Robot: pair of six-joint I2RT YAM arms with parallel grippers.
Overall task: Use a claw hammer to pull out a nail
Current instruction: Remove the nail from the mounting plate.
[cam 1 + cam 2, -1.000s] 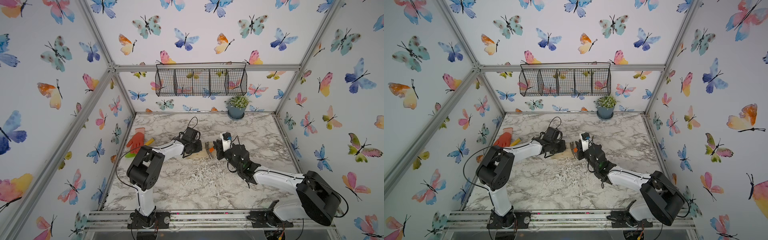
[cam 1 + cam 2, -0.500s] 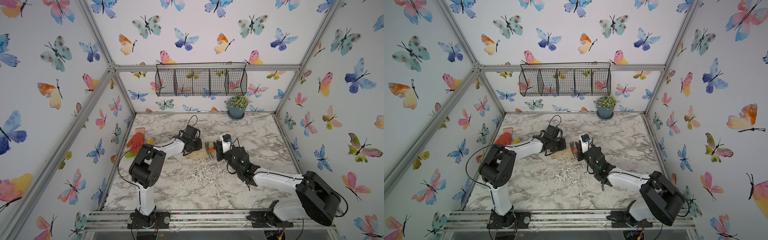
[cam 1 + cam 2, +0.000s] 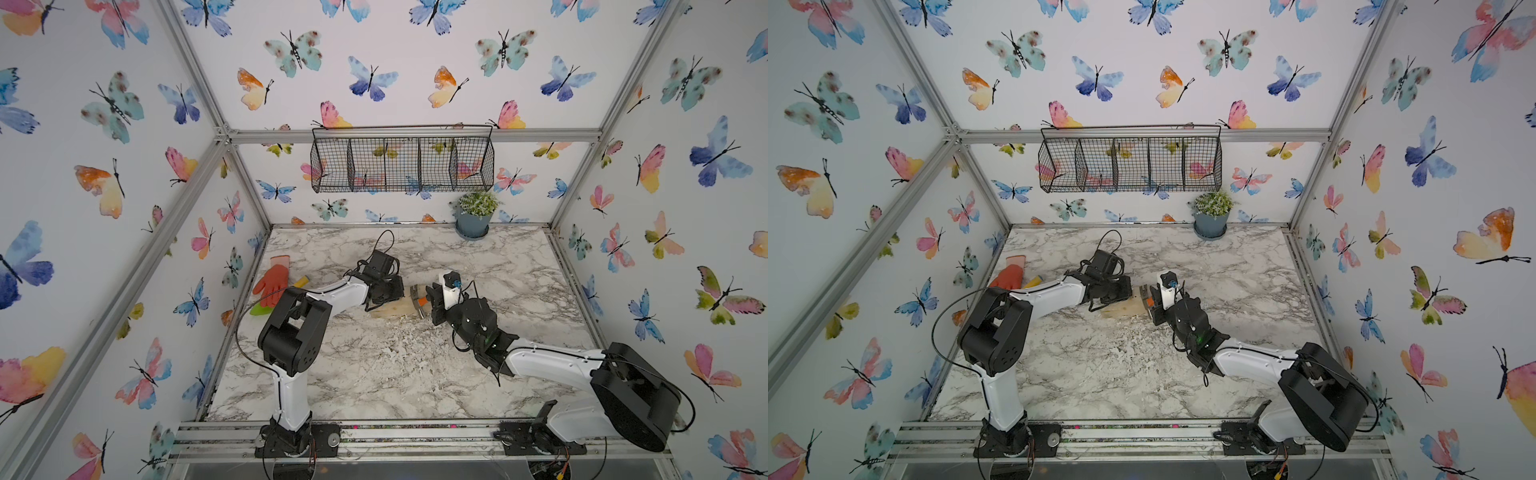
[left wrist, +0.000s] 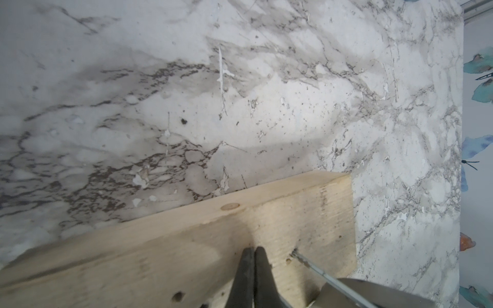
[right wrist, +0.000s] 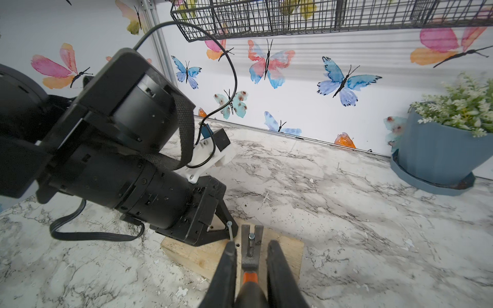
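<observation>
A pale wooden block (image 5: pixel 282 250) lies mid-table, also seen in both top views (image 3: pixel 390 309) (image 3: pixel 1121 309). My right gripper (image 5: pixel 251 245) is shut on the black handle of the claw hammer (image 5: pixel 250 256). The hammer's steel claw rests on the block, and a nail (image 5: pixel 251 236) sits in its slot. A second nail (image 5: pixel 230 230) stands in the block beside the claw, and the left wrist view shows that nail (image 4: pixel 306 262) too. My left gripper (image 4: pixel 253 249) is shut with nothing in it, its tips resting on the block's top (image 4: pixel 160 253).
An orange glove (image 3: pixel 272 280) and a yellow-handled green tool (image 3: pixel 301 281) lie by the left wall. A potted plant (image 3: pixel 473 216) stands at the back right. A wire basket (image 3: pixel 401 160) hangs on the back wall. White chips (image 3: pixel 399 332) litter the marble in front of the block.
The right wrist has moved slightly with the hammer, and the left arm's elbow has shifted a little. The block and both grips look unchanged.
</observation>
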